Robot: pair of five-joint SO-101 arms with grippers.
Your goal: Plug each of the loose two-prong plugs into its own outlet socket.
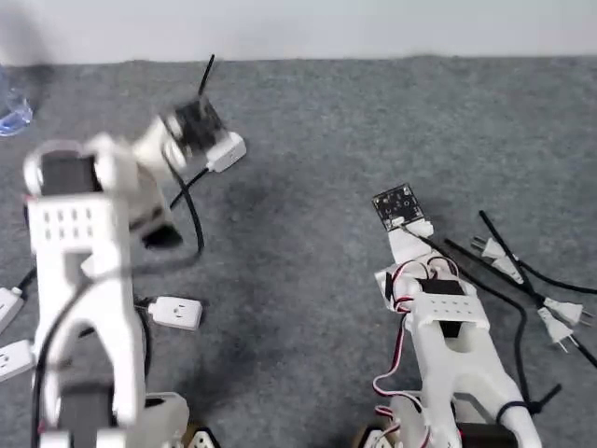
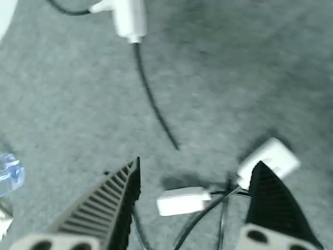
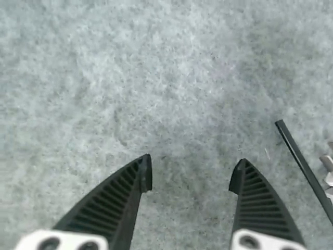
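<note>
both grippers open, plugs loose on the right, sockets on the left

the left gripper [image 2: 197, 164] hangs above the grey felt-covered table [image 1: 308, 140]. its ribbed black fingers [image 2: 122, 200] are wide apart with nothing between them. below it lies a flat white rectangular outlet socket [image 2: 182, 201] with thin black cords crossing just beside it. a second white socket block [image 2: 270, 158] is near it, partly behind one finger. farther off sits a white outlet socket [image 2: 127, 18] trailing a thin black cord [image 2: 153, 104]. a plug sits in its far end.

in the high view the white left arm [image 1: 84, 261] stands raised on the table's left side. a white slotted outlet socket [image 1: 175, 313] lies just beside it, and two more white sockets [image 1: 11, 359] lie at the table's left edge. a clear plastic bottle [image 1: 11, 112] is at the far left corner.

the right gripper [image 3: 193, 161] has its fingers apart over bare felt and holds nothing. a black cable [image 3: 304, 166] runs off to one side of it. the white right arm [image 1: 448, 327] is at the near right. the white two-prong plugs on black cords [image 1: 494, 252] lie on the felt just to its right, well apart from the sockets and not plugged in.
</note>
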